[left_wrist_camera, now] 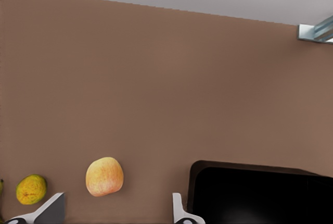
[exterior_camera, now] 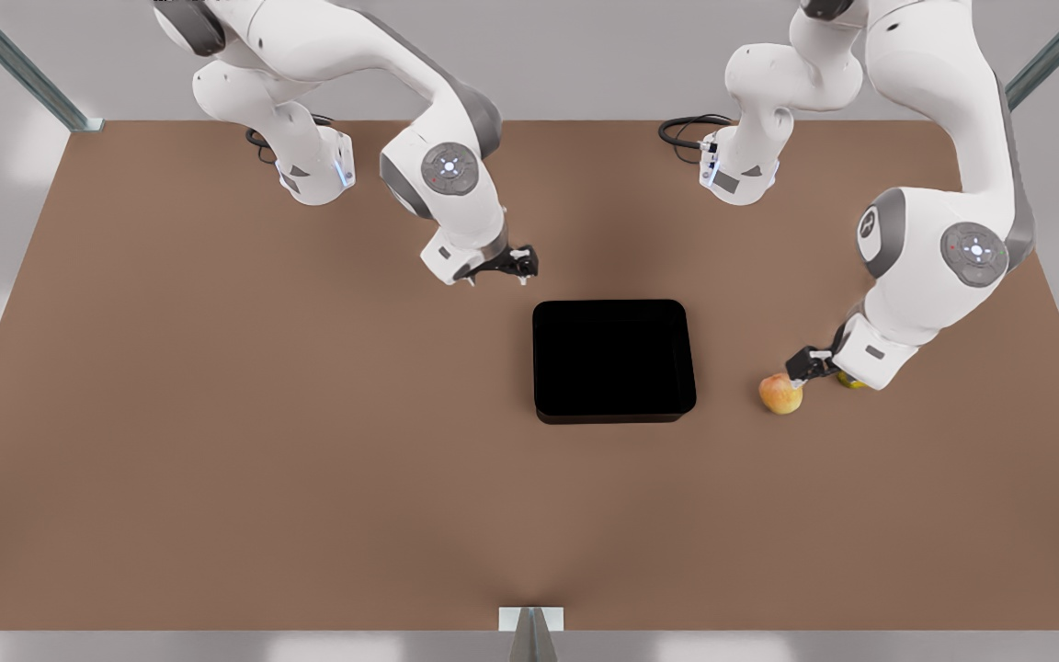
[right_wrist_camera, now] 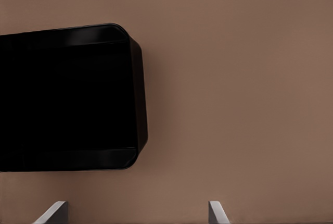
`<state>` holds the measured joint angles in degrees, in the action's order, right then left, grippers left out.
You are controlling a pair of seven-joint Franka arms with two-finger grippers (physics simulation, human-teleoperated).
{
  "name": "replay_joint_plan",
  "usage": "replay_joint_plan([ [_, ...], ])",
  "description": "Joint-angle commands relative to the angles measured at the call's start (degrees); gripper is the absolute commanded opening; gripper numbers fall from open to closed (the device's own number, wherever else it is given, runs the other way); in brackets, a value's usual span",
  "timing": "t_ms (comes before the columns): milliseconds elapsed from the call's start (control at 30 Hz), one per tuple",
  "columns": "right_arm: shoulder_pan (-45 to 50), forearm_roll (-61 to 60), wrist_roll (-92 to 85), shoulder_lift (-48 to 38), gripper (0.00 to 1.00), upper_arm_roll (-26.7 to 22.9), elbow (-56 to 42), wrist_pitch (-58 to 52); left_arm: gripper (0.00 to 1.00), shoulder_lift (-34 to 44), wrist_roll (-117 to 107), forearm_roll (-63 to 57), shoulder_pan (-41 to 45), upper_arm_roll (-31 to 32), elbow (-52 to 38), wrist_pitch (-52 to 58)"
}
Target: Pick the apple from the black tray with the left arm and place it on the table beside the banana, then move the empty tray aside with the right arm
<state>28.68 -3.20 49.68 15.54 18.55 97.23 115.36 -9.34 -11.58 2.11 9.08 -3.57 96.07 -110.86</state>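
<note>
The apple (exterior_camera: 780,393) rests on the brown table (exterior_camera: 309,441), to the front view's right of the black tray (exterior_camera: 612,416). The tray is empty. My left gripper (exterior_camera: 805,363) hovers just behind the apple, open and holding nothing. In the left wrist view the apple (left_wrist_camera: 104,176) lies free just beyond the open left gripper (left_wrist_camera: 115,207), with the tray (left_wrist_camera: 260,193) off to one side. My right gripper (exterior_camera: 516,267) hangs open behind the tray's far left corner. The right wrist view has the tray (right_wrist_camera: 67,99) ahead of the right gripper (right_wrist_camera: 136,211). The banana is hidden under the left arm.
A small dull yellow-orange fruit (left_wrist_camera: 31,189) sits close beside the apple; in the front view this fruit (exterior_camera: 851,381) is mostly covered by the left wrist. Both arm bases (exterior_camera: 313,170) stand at the table's back edge. Bare tabletop stretches in front of the tray and to the front view's left.
</note>
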Motion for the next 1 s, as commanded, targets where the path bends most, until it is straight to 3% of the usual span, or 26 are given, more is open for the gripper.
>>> replay_joint_plan([
  [0,0.1,-0.4,32.8,0.9,1.0,0.3,0.7,8.2,1.0,-0.1,8.1,-0.3,0.1,0.1,-0.2,4.9],
  [133,0.1,5.0,32.2,4.6,1.0,0.8,0.5,11.8,1.0,-4.6,7.5,0.2,-1.7,-0.3,-2.1,2.0],
  [400,0.1,20.6,27.5,10.0,1.0,2.2,-0.1,21.0,1.0,-4.1,8.0,0.4,-5.1,-1.3,-5.8,2.7],
  [600,-0.3,23.5,23.7,14.4,1.0,2.0,-0.7,23.2,1.0,-3.7,8.0,0.6,-5.4,-1.8,-6.0,2.8],
  [700,-0.4,23.5,21.0,16.5,1.0,1.9,-0.7,23.3,1.0,0.4,8.1,1.1,-5.6,-1.8,0.0,3.0],
  [967,0.4,23.6,13.5,21.0,1.0,2.8,-0.2,23.2,1.0,-0.2,7.7,0.5,-5.6,-1.6,-1.0,3.5],
])
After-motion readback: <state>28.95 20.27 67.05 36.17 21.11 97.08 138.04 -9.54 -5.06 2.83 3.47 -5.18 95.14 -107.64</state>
